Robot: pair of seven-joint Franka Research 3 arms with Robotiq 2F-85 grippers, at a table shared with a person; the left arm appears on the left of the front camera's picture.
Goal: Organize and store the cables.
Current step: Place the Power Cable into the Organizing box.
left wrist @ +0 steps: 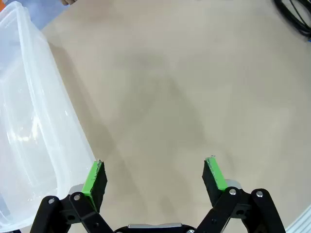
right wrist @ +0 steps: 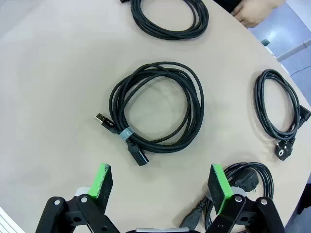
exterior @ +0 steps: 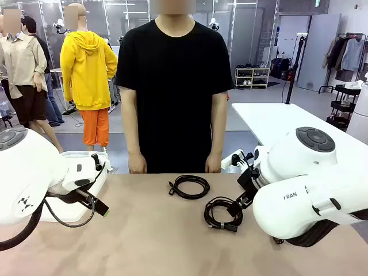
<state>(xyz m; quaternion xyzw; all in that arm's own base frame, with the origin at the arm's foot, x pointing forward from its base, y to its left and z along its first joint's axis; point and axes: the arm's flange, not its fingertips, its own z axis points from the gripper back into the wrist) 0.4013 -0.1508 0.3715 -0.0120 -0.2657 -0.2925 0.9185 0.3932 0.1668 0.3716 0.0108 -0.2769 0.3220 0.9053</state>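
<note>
Cables (right wrist: 198,104) lie in round coils on the table (left wrist: 184,87), and both pincers are wide apart and hold nothing
Close up, the right gripper (right wrist: 163,177) hangs over one coil at 12 o'clock, I think so it can drop down and grab it; a little grey tie (right wrist: 126,133) keeps that coil from coming loose. A second coil (right wrist: 245,182) sits at 4 o'clock by its pad (right wrist: 218,182), a third coil (right wrist: 259,99) at 3 o'clock, and the far coil (right wrist: 167,33) at 12 o'clock near the person's hand (right wrist: 252,12). The left gripper (left wrist: 154,170) hangs over bare table with a clear box (left wrist: 29,121) at 9 o'clock, likely where the coils will go. The right wrist view shows four coils and the front view two, but the front view shows the person (exterior: 174,86) standing far off at 12 o'clock
</note>
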